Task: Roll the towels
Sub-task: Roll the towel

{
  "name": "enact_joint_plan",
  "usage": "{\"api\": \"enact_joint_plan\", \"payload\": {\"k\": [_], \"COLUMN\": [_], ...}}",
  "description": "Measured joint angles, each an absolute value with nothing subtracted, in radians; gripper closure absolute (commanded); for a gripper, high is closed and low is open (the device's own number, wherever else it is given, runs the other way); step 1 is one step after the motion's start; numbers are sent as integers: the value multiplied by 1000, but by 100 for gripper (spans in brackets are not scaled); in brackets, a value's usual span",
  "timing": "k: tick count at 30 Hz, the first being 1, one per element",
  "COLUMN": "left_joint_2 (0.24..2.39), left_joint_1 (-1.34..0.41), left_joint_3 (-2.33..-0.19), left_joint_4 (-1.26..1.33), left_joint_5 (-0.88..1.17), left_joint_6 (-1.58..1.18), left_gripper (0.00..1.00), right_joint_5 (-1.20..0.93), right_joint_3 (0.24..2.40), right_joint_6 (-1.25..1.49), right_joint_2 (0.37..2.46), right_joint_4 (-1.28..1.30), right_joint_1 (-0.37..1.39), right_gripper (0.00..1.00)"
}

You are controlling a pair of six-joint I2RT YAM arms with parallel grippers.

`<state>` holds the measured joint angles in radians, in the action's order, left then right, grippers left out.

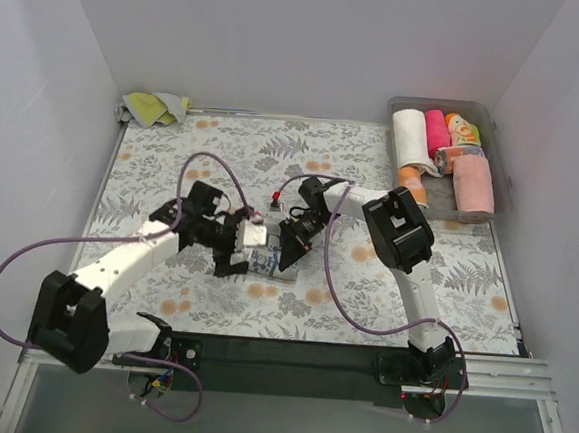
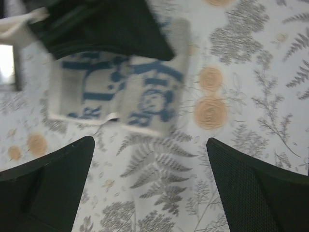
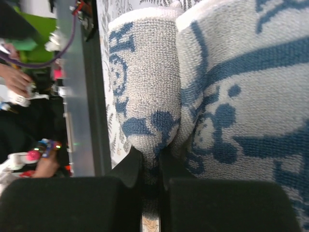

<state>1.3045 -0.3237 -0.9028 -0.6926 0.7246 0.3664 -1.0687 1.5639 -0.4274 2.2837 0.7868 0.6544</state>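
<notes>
I see R gripper (image 3: 150,166) pinched shut on fold of blue-print towel (image 3: 227,96); L gripper (image 2: 149,145) wide open just beside it, holding nothing.

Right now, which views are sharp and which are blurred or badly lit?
Top external: sharp, evenly lit, no glare. Left wrist: the blue-print towel is blurred, the floral cover clearer. Right wrist: towel weave crisp up close; right gripper dark and featureless; background at left soft.
</notes>
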Motion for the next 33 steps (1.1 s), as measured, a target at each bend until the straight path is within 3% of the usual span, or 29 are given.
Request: {"api": "enact_joint_plan", "payload": {"k": [5,14,17,18,21,23,24,25,27,28,33], "left_joint_2": [1200,1353,1386,1400,1448,1463,1471,1481,1499,1509,1590], "left_joint_1": [-557,-680,-696,-697,-701,-701,-701,-702,-702,-701,-671], "left_joint_3": [-745,-733,-711,-705,-704,-720,-734,-750,-780,-799,-915], "left_joint_4": [-588,-356,-331,-329,-310,-319,-335,-350,-388,-409,-562], "left_joint_5": [591,464,456,454,448,448,448,449,456,461,538], "left_joint_6": [404,431,462,474,510,521,525,526,524,520,496], "left_gripper": [24,35,51,63,77,87,89,92,94,95,96], "right_joint_5": [-1140,-1190,-1195,-1196,-1192,-1185,-1182,-1177,-1158,-1145,-950], "right_joint_3": [1591,1616,1616,1617,1621,1621,1621,1621,1612,1603,1551], "right_joint_6": [-413,-397,-393,-391,-381,-369,-363,-357,-348,-344,-375], "right_joint_2": [2338,2383,2387,2389,2391,2391,2389,2385,2360,2336,2132], "right_joint_4": [825,869,874,874,879,881,883,884,884,886,837], "right_joint_1": [633,629,629,629,628,627,621,617,607,599,521], "right_gripper": [99,99,99,99,99,83,74,58,43,26,23]}}
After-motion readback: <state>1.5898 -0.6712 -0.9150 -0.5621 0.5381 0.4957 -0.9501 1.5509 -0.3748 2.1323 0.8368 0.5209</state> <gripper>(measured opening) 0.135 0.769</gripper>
